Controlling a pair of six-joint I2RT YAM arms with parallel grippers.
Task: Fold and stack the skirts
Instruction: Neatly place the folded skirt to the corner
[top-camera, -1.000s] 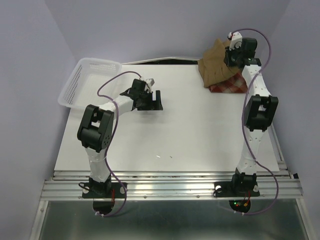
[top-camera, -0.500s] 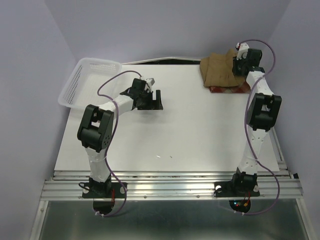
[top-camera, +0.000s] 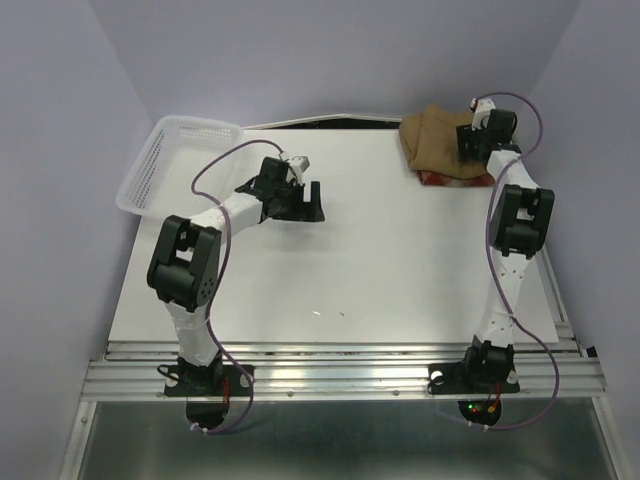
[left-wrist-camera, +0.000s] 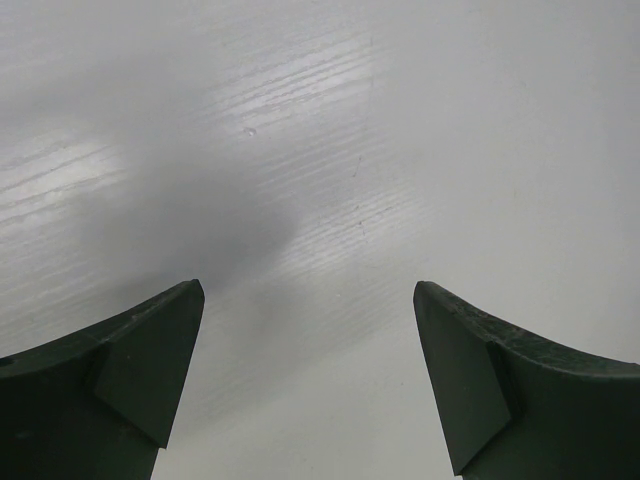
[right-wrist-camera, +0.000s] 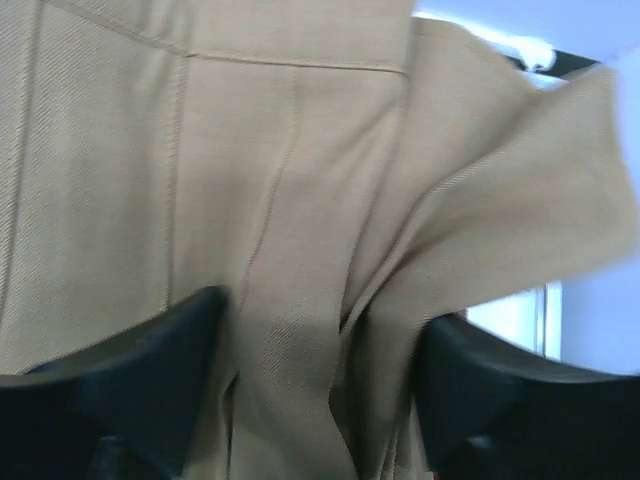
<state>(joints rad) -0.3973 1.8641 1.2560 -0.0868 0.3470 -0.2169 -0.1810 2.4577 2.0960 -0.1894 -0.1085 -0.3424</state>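
The tan-brown skirt (top-camera: 432, 142) lies in a flat bundle at the table's far right corner. It rests on the red-and-cream plaid skirt (top-camera: 447, 180), of which only a thin front edge shows. My right gripper (top-camera: 466, 150) is down on the tan skirt's right side. In the right wrist view its fingers stand apart, with loose folds of tan cloth (right-wrist-camera: 290, 170) lying between them, so the right gripper (right-wrist-camera: 320, 340) is open. My left gripper (top-camera: 314, 200) hovers low over the bare table at centre left, and the left gripper (left-wrist-camera: 308, 300) is wide open and empty.
A white mesh basket (top-camera: 160, 165) overhangs the table's far left corner. The white table (top-camera: 380, 260) ends at a metal rail at the front. Lilac walls close in at the back and on both sides.
The right gripper carried the lifted tan skirt down and towards the front, laying it flat over the plaid skirt, and its jaws opened. The left arm's elbow shifted slightly; its gripper stayed in place.
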